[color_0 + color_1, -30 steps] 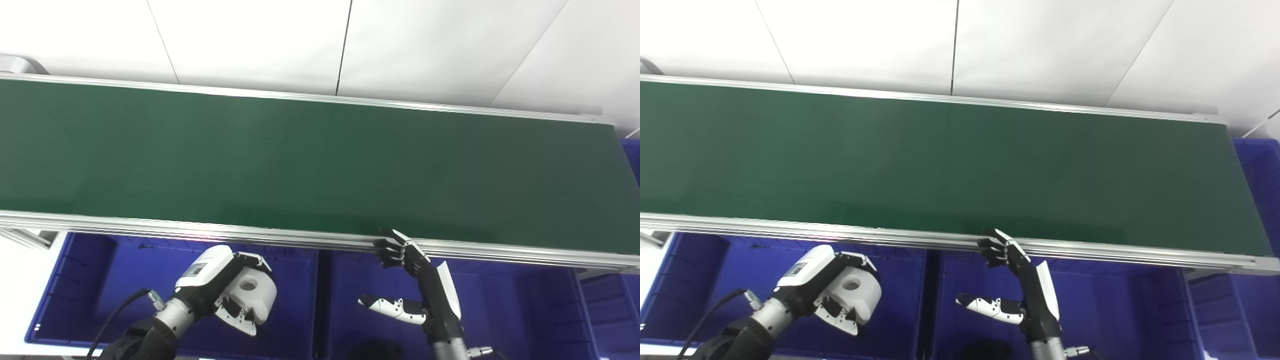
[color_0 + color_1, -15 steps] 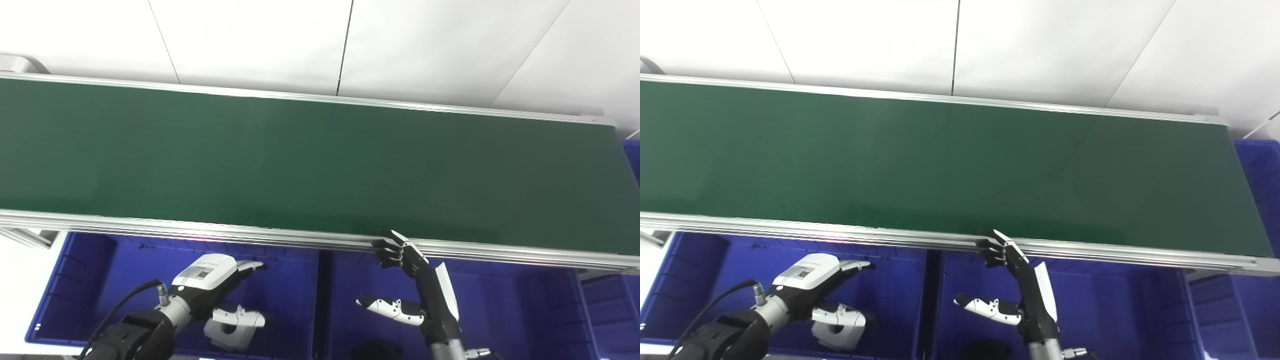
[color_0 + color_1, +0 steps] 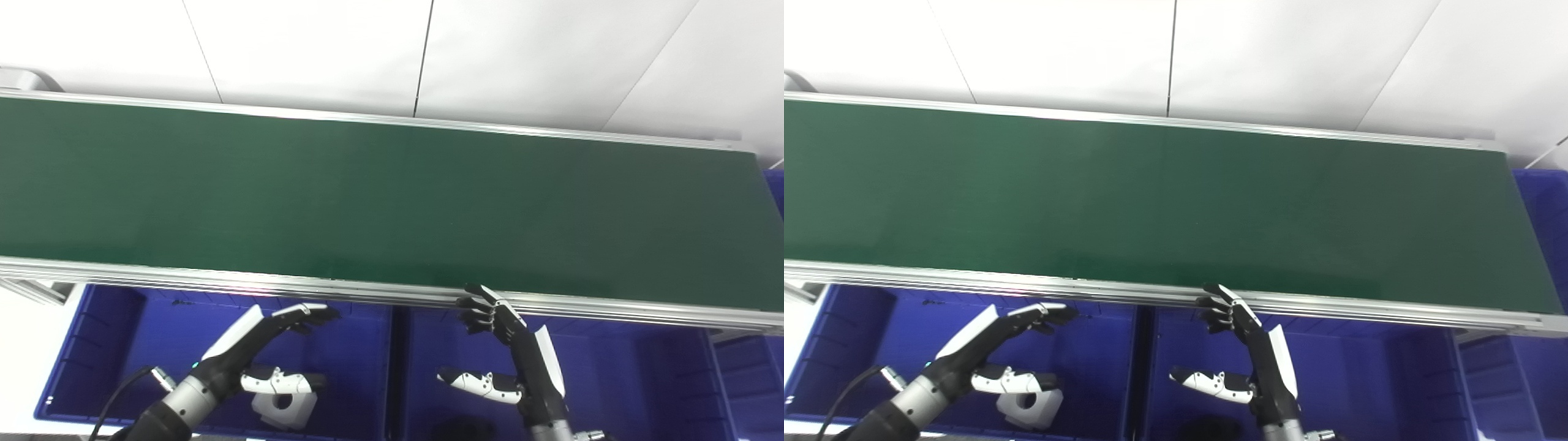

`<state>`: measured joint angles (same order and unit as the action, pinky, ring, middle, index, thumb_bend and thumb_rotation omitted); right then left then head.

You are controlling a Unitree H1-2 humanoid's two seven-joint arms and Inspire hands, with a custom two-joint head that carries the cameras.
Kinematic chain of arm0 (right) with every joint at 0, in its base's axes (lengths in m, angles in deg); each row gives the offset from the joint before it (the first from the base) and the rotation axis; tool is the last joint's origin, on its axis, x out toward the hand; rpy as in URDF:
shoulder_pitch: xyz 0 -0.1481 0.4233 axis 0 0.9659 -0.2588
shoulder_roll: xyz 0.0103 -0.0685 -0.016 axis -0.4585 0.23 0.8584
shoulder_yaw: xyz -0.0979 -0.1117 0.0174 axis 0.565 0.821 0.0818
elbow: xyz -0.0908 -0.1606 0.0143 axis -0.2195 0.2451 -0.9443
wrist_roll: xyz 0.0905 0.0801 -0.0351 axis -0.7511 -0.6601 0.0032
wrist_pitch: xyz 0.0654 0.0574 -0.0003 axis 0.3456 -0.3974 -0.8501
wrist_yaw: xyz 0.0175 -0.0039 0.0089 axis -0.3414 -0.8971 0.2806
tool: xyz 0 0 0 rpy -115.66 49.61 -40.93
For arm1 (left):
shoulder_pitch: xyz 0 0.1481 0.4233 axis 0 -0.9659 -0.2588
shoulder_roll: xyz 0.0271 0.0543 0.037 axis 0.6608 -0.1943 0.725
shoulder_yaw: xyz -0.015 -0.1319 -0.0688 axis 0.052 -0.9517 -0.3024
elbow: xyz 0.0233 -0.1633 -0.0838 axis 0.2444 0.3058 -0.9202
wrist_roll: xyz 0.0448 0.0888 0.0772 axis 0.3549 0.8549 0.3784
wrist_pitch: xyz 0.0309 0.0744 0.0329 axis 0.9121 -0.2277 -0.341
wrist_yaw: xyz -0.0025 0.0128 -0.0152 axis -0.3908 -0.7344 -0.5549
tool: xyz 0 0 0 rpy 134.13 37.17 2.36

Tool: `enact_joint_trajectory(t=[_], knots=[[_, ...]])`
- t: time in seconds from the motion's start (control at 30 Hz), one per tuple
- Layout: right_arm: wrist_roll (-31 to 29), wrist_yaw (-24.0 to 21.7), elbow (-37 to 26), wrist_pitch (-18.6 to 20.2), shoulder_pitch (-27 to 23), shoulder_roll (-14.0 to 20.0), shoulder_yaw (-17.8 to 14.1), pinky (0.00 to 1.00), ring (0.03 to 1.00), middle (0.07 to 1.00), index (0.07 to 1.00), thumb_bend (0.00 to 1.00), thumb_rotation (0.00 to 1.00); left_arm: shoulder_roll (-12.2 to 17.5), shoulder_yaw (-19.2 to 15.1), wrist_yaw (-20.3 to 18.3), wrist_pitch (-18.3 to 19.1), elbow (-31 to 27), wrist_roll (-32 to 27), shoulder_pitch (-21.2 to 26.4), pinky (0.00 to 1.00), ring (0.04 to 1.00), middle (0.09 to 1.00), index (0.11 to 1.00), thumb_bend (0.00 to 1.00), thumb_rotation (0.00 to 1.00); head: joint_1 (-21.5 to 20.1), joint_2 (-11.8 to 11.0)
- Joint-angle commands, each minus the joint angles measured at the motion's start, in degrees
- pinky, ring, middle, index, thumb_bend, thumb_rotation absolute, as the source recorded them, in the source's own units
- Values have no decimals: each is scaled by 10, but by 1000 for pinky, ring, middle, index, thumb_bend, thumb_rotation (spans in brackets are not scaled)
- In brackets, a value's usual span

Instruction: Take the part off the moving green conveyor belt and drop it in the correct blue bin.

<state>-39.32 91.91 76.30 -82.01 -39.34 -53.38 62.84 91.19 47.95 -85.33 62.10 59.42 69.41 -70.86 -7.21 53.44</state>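
Note:
A white part with a round hole (image 3: 283, 409) lies on the floor of the left blue bin (image 3: 122, 343). My left hand (image 3: 260, 349) hovers above it, open, fingers stretched toward the belt's near rail and thumb just over the part. My right hand (image 3: 517, 352) is open above the middle blue bin (image 3: 612, 380), fingertips (image 3: 481, 303) close to the rail. The green conveyor belt (image 3: 380, 196) carries nothing in view.
The aluminium rail (image 3: 245, 283) along the belt's near edge runs just above both hands. Another blue bin (image 3: 1540, 202) sits past the belt's right end. A dark object (image 3: 462, 429) shows at the bottom edge in the middle bin. A white wall stands behind.
My left hand has let go of the white part, which dropped into the left bin. The hand opened out and turned edge-on. The right hand barely moved.

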Motion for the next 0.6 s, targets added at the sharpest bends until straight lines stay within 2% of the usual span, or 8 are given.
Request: enact_joint_trajectory(t=[0.0,0.07,0.2,0.3,0.57], knots=[[-1,-5,-21,-31,8,3,-3,602,690,747,823,839,294,-7,-5,-10,-25,-1,-61,-3,776,835,838,822,834,420,0,-1],[2,-6,-22,-30,9,6,-4,603,691,750,821,842,298,-14,-7,-18,-28,5,-104,-3,777,844,848,827,834,348,-2,-3],[-4,-17,-21,-30,13,10,-7,612,701,755,824,851,299,-30,-10,-32,-37,17,-157,0,799,852,864,836,838,301,-3,-9],[-3,-28,-17,-30,15,12,-12,618,708,761,832,859,317,-40,-10,-46,-31,26,-189,4,804,855,869,842,836,272,-1,-15],[6,-55,-13,-30,19,6,-31,614,710,768,842,872,344,-55,-12,-68,-13,55,-222,16,811,858,875,853,856,214,-1,-29]])
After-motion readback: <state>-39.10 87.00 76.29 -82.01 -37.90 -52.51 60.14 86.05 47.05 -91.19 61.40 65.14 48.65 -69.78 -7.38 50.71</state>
